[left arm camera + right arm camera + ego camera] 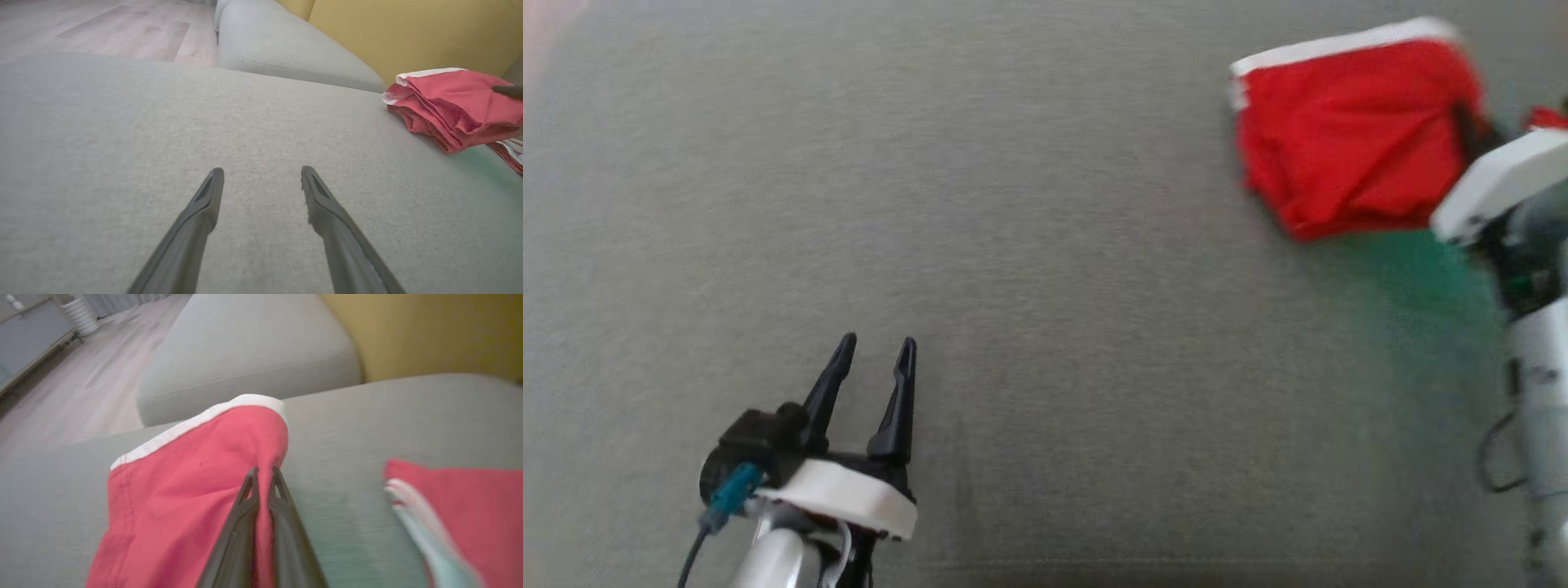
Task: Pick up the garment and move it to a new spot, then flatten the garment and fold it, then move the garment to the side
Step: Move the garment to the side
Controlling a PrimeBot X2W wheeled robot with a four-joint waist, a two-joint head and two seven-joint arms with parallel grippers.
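A red cloth garment with a white band along one edge [1347, 139] is held folded in layers over a grey woven sofa seat cushion [1013, 245], at the far right of the head view. A mustard-yellow back cushion [388, 32] rises behind it, and pale wooden floor [102, 28] lies past the sofa's end.

The right gripper [264, 471] has its two dark fingers pressed together with a pinch of red cloth between them. It grips a corner of the garment just below the white band [196, 420], and the fabric drapes away to the left in the right wrist view. The left gripper [878, 343] hovers over bare cushion at the lower left of the head view, well apart from the garment, its fingers spread wide and holding nothing.

A second patch of red cloth with a pale striped edge [461, 498] lies just to the right of the pinched corner. The blur makes it unclear whether this is another part of the same garment or a separate piece.

The garment looks light, thin and limp. It will probably sag and fold on itself when lifted by one corner, and it is unlikely to slip from a firm pinch. For flattening, the sensible holds would be the two ends of the white band, one per gripper, since that stitched edge seems the firmest part.
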